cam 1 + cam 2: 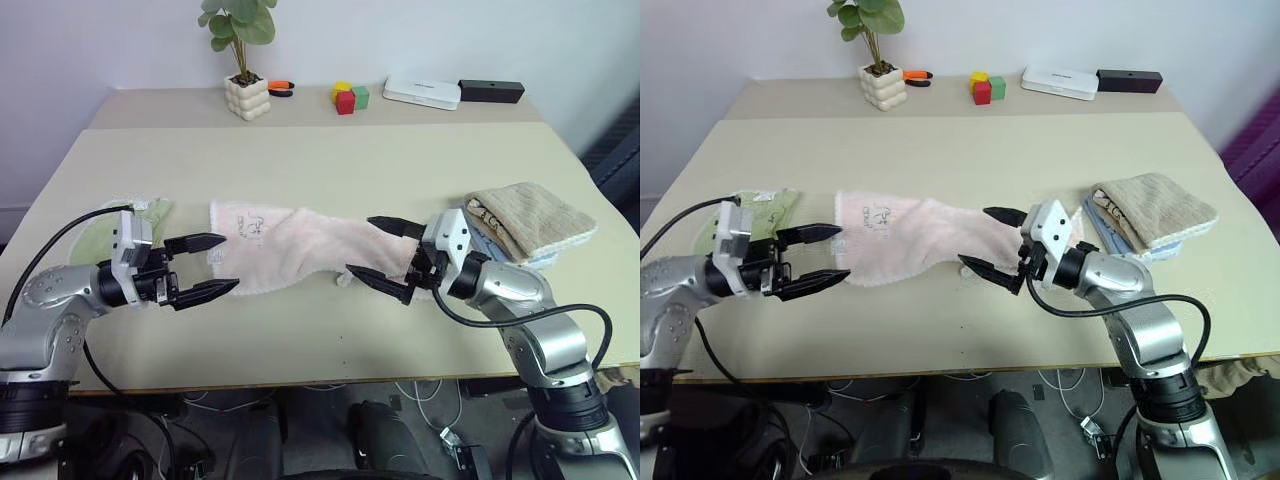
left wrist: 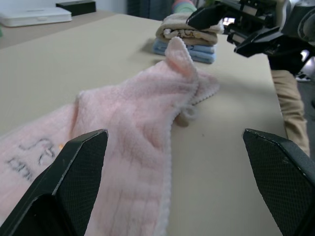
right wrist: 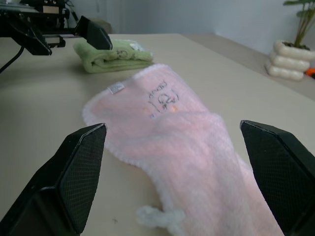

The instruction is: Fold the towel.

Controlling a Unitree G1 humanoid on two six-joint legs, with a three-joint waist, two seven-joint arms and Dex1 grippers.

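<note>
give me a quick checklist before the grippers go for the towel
1. Left gripper open: ok.
2. Right gripper open: ok.
3. Towel lying flat: not ok, its right end is bunched and narrowed.
4. Each gripper at its own end of the towel: ok.
5. Towel free of the green cloth and the folded towels: ok in the wrist views.
6. Towel not yet gripped: ok, both grippers hold nothing.

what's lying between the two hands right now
The pale pink towel lies stretched along the table between the open left hand and open right hand, as the left eye view shows.
</note>
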